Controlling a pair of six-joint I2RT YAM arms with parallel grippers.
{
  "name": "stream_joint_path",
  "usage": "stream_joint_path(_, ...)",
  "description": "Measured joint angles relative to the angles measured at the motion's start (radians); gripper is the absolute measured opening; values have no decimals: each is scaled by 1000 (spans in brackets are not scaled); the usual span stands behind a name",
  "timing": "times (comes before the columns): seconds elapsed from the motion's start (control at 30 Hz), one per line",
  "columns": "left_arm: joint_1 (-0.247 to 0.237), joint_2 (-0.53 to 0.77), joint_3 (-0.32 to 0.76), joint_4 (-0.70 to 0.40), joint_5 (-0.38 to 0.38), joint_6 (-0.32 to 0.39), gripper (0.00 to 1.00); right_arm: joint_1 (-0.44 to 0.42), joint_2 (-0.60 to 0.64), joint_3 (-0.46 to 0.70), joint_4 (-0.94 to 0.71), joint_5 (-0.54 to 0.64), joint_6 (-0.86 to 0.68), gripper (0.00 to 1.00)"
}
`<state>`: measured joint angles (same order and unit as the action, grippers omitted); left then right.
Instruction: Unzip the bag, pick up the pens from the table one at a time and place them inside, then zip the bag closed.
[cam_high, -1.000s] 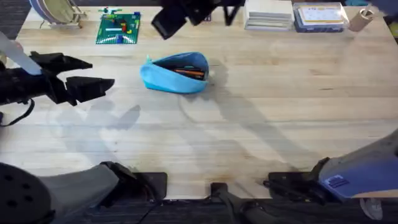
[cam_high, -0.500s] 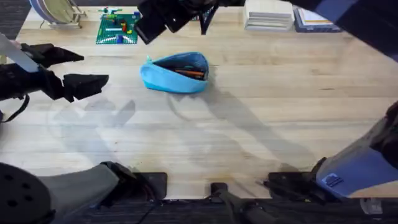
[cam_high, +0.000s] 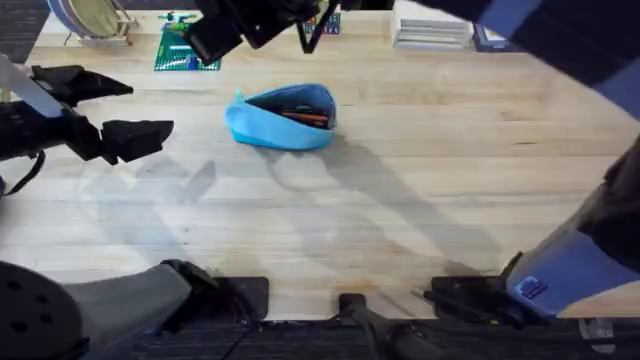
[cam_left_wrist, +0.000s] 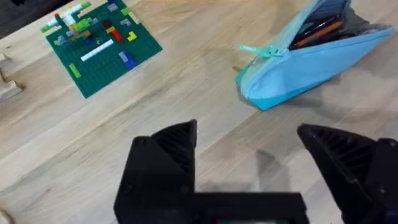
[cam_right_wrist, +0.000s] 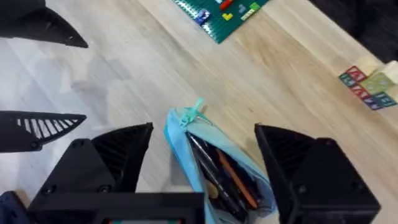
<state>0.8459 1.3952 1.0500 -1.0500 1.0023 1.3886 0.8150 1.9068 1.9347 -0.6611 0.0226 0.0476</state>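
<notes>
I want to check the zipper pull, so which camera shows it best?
The left wrist view: the pull sticks out sideways from the bag, sharp against the table. The right wrist view shows it at the bag's end, partly framed by the right end effector. Overhead, it is just a tiny speck.

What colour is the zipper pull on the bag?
Teal-green, lighter than the light blue bag; the zipper pull shows best in the left wrist view.

pens (cam_right_wrist: 227, 180) half-hidden inside bag (cam_right_wrist: 214, 158)
</notes>
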Motion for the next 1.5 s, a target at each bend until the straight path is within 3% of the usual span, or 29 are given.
stream_joint_path(0.6,0,0,0,0,0,18,993,0,24,0,8,-65,9,996)
stream_joint_path(1.13,0,0,0,0,0,18,993,0,70,2,84,-18,178,996)
stream_joint_path(1.5,0,0,0,0,0,20,993,0,111,2,79,15,215,996)
